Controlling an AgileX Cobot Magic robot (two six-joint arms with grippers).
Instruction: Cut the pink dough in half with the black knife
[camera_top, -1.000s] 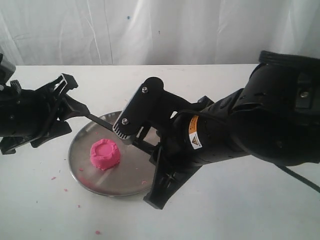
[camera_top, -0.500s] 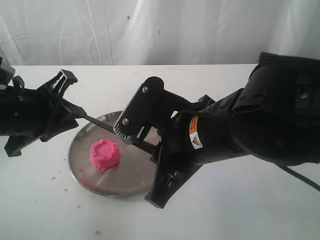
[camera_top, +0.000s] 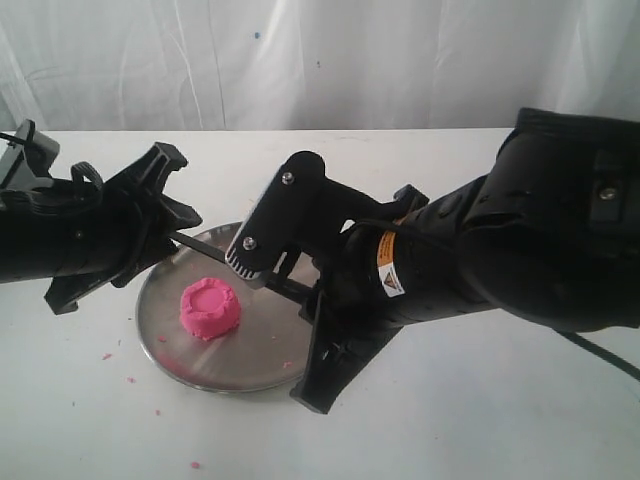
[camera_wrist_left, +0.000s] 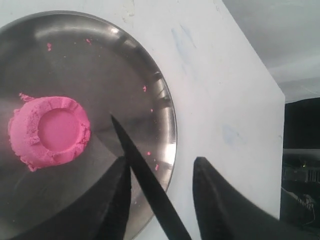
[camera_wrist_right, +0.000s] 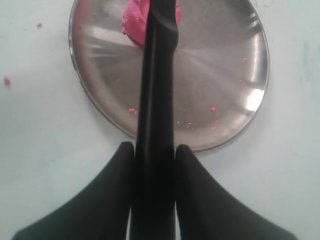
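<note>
In the right wrist view you see the right tool (camera_wrist_right: 155, 147) closed on the black knife (camera_wrist_right: 156, 75). Its two fingers (camera_wrist_right: 117, 190) press the handle from both sides. The knife reaches out over the steel plate (camera_wrist_right: 225, 75), and it hides a part of the pink dough (camera_wrist_right: 132, 22). The dough lies on the plate, near the middle and well clear of the rim. Small pink crumbs (camera_wrist_right: 214, 108) are on the plate, and some more on the white bench (camera_wrist_right: 40, 150).

In the left wrist view the left tool (camera_wrist_left: 161, 165) is open. The knife blade (camera_wrist_left: 145, 180) passes between its two fingers (camera_wrist_left: 117, 200). It runs right beside one finger, and a clear gap separates it from the other. The pointed tip is above the plate (camera_wrist_left: 125, 65), just beside the dough (camera_wrist_left: 50, 130) but apart from it. The dough is one round piece with a round dent on top.

In the exterior view the plate (camera_top: 165, 330) stands on the middle part of the bench (camera_top: 450, 430), well away from the far edge. The dough (camera_top: 209, 308) sits in the left half of the plate. The knife (camera_top: 200, 243) goes from the right tool across the far side of the plate to the left tool, and it does not touch the dough. More crumbs (camera_top: 105, 356) lie on the bench to the left of the plate and in front of it.
</note>
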